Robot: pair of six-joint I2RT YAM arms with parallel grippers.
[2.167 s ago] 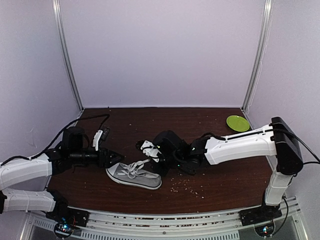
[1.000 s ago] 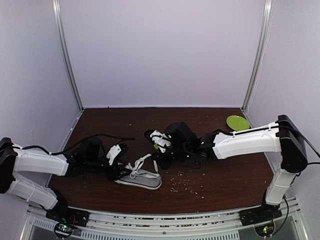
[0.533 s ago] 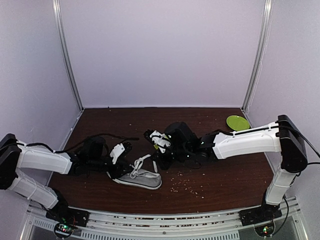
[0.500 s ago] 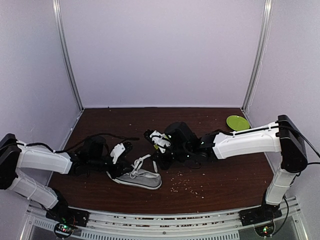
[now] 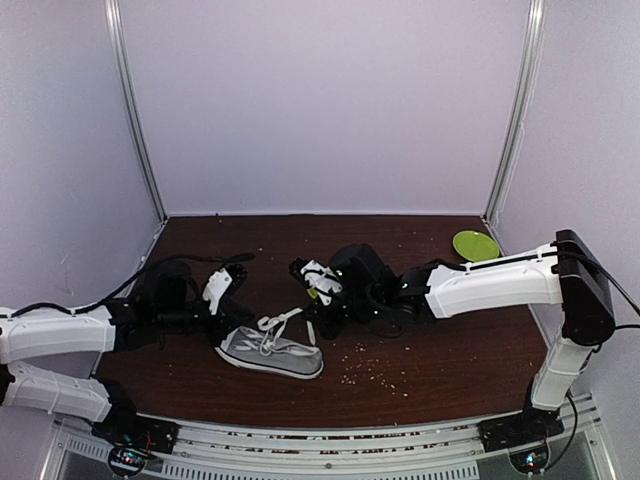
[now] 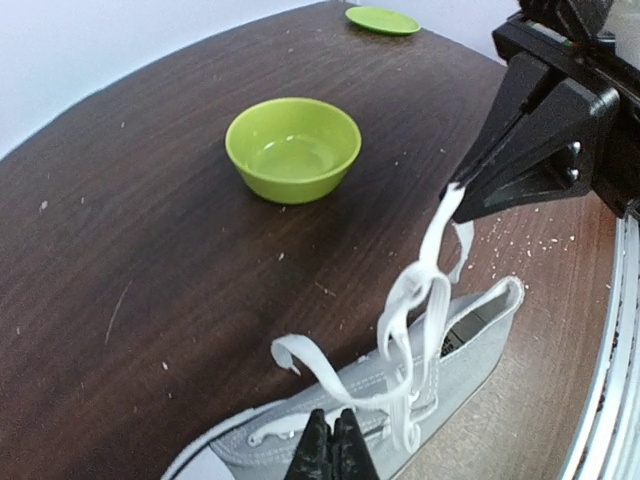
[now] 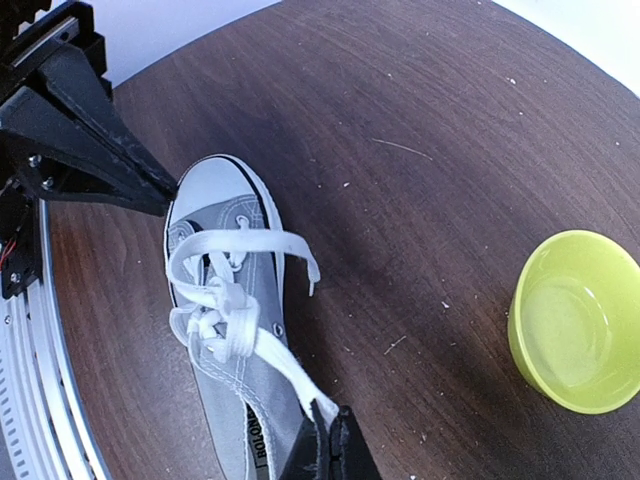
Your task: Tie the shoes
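Grey canvas sneaker (image 5: 270, 352) lies on the tabletop (image 5: 450, 350) near the green bowl (image 6: 290, 180). It looks light and soft. The white laces (image 6: 420, 290), limp and likely slippery, seem best taken near their ends. The right pincer (image 6: 458, 190) pinches the laces. The left pincer (image 6: 333, 450) is pressed together, on what I cannot tell.

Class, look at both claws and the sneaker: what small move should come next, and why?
Probably the left claw should ease back a little to test its catch: it is shut at the toe end of the sneaker, what it pinches is unclear, and the right claw holds one lace raised.
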